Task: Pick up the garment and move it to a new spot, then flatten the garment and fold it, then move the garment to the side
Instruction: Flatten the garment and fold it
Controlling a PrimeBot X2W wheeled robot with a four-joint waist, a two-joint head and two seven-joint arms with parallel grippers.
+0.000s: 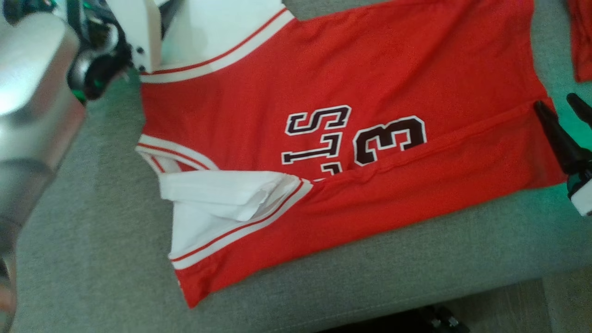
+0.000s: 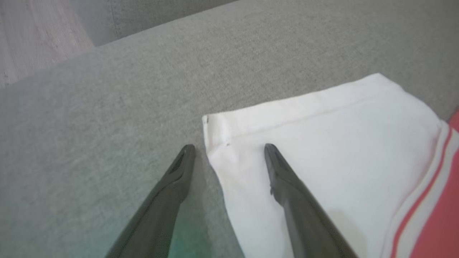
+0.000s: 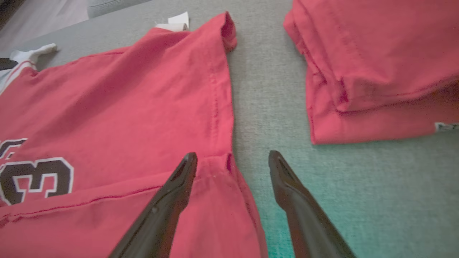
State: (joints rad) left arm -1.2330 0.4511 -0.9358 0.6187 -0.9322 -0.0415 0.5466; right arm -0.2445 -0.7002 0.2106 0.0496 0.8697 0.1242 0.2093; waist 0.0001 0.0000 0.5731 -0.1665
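Left pincer (image 2: 227, 147): we see it spread wide, holding nothing.
White sleeve (image 2: 322, 143): its corner lies between and just ahead of the left pincer's tips. One finger is over the sleeve and the other over the bare grey cushion (image 2: 107, 125).
Right pincer (image 3: 233, 154): we see it wide apart too, gripping nothing.
Jersey (image 3: 143, 89): red, and spread flat on the cushion. Its hem edge runs away from the right pincer, starting between the tips. One finger is over the red cloth, the other over the cushion.
Fold: in the head view we see a long strip of the jersey (image 1: 370, 69) turned over onto its body, reaching from the right pincer (image 1: 555, 101) across to the other sleeve.
Number (image 1: 388, 145): partly covered by that strip.
Folded red cloth (image 3: 376, 71): ahead of the right pincer, apart from the jersey across a bare strip of cushion.
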